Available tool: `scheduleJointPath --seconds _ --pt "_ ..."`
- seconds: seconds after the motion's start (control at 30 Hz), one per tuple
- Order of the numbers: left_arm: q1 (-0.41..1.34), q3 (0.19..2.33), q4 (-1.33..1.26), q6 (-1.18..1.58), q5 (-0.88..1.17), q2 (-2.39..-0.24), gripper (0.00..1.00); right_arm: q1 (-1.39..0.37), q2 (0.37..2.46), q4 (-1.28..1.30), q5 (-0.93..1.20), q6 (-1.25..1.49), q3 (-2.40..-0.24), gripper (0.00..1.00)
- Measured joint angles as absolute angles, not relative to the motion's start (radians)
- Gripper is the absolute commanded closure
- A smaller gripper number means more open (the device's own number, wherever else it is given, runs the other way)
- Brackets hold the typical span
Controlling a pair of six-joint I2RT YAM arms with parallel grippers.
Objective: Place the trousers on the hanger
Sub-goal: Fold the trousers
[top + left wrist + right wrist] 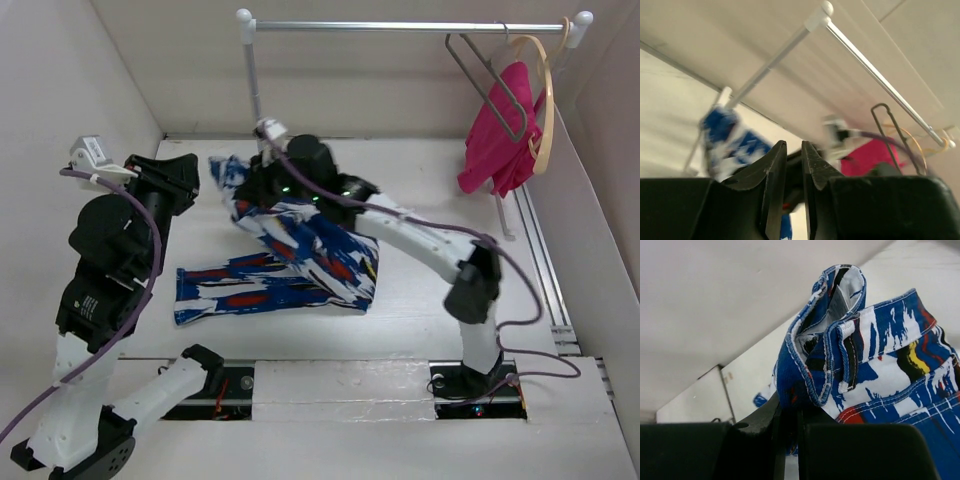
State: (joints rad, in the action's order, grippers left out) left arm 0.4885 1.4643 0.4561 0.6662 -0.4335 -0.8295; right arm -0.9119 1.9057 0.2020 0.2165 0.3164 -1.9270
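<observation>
The trousers [300, 255], in a blue, white, red and black print, lie bunched mid-table, one leg stretching left. My right gripper [252, 192] is shut on their waistband and holds that end raised; in the right wrist view the folded waistband [825, 355] sits pinched in my gripper [789, 407]. My left gripper [190, 185] hovers left of the trousers, its jaws almost together and empty [793, 145]. The grey wire hanger [490, 75] hangs on the rail at the back right; it also shows in the left wrist view [890, 125].
A white rail [400, 27] on a post [252, 80] spans the back. A pale wooden hanger [545, 100] with a magenta garment [495, 145] hangs beside the wire hanger. Walls close in left, back and right. A track [540, 260] runs along the right side.
</observation>
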Motion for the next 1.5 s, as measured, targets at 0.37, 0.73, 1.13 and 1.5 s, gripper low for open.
scheduleJointPath --seconds 0.37,0.73,1.13,1.5 --pt "0.488 1.510 0.589 0.620 -0.609 -0.828 0.69 -1.134 2.250 0.145 0.434 0.328 -1.828 0.38" --pt "0.480 0.871 0.464 0.741 -0.371 -0.904 0.65 -0.900 1.603 0.102 0.339 0.238 -1.246 1.00" --pt "0.179 0.492 0.231 0.822 -0.014 -1.116 0.72 -0.801 1.600 0.106 0.278 0.157 -0.910 1.00" --pt "0.078 0.490 0.254 0.815 0.134 -1.084 1.00 -0.719 1.519 -0.002 0.309 0.157 -0.686 0.89"
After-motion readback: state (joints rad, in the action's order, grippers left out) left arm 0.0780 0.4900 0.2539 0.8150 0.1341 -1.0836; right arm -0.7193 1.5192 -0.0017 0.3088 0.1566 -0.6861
